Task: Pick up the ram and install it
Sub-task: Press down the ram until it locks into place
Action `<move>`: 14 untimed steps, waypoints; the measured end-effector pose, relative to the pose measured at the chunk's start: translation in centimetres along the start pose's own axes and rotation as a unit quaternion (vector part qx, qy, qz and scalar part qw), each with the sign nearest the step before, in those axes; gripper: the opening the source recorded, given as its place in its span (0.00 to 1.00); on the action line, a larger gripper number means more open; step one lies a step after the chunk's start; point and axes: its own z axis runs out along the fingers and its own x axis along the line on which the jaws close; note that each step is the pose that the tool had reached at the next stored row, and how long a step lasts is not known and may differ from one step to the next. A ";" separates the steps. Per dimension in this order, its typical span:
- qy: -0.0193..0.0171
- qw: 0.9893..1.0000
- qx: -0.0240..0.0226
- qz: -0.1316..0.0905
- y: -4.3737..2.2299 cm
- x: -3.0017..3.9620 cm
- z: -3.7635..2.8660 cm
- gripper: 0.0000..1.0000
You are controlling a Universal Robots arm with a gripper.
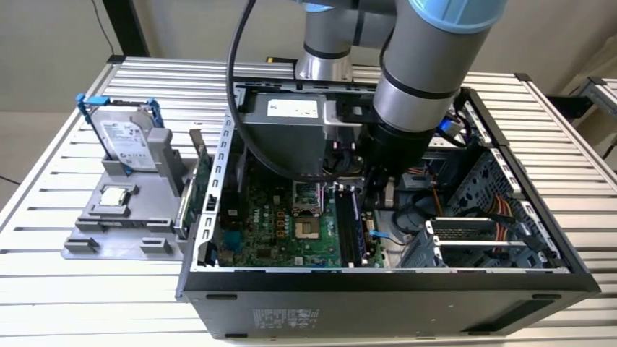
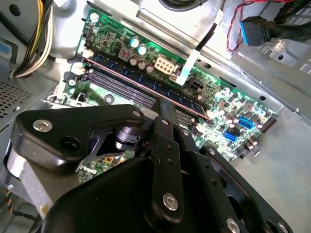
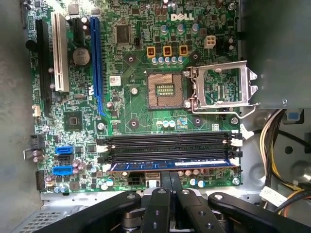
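Exterior view, from its left to its right: a grey stand [image 1: 121, 217] on the tabletop [image 1: 58, 289] holds a hard drive [image 1: 126, 141] upright and a small silver chip [image 1: 115, 195], well apart from the gripper. Next comes the open computer case [image 1: 386, 289] with its green motherboard [image 1: 279, 224]. The arm [image 1: 424, 79] reaches down into the case, and the gripper [image 1: 378, 189] hangs just above the memory slots.

First wrist view shows the ram [image 3: 170, 164], a bluish stick, lying in the slot [image 3: 167, 158] nearest the gripper [image 3: 169, 182], directly in front of the fingertips. Beyond it sit three empty black slots [image 3: 167, 141], then the open processor socket [image 3: 165, 90]. The fingers [image 3: 158, 208] are pressed close together at the ram's middle; whether they pinch it or only rest against its edge I cannot tell. In the second wrist view the fingertip [image 2: 165, 109] meets the ram [image 2: 146, 92] at its top edge.
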 end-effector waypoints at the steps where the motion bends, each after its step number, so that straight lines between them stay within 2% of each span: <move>1: 0.000 1.000 0.000 0.000 0.00 0.00 -0.04 0.00; 14: 0.000 1.000 0.000 0.000 0.03 0.01 -1.29 0.00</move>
